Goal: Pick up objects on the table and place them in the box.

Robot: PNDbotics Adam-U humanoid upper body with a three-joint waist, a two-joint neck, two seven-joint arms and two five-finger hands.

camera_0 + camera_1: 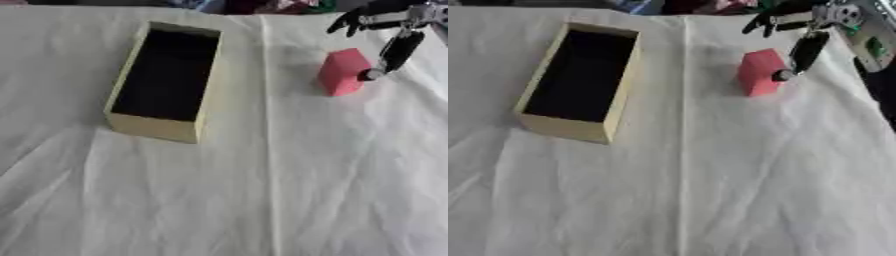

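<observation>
An open tan box (160,128) with a dark inside stands on the white cloth at the left centre, its long side running away from me. A red block (340,73) stands upright on the cloth to the right of the box. My right hand (398,49) comes in from the upper right corner. One black digit reaches down and its tip touches the block's right side. Its other fingers (346,22) stretch out to the left beyond the block, apart from it. The hand is open. My left hand shows in no view.
The white cloth (262,190) covers the table, with creases and a long fold line down the middle. Coloured items lie along the far edge (262,6). Part of the robot's arm (868,40) shows at the upper right.
</observation>
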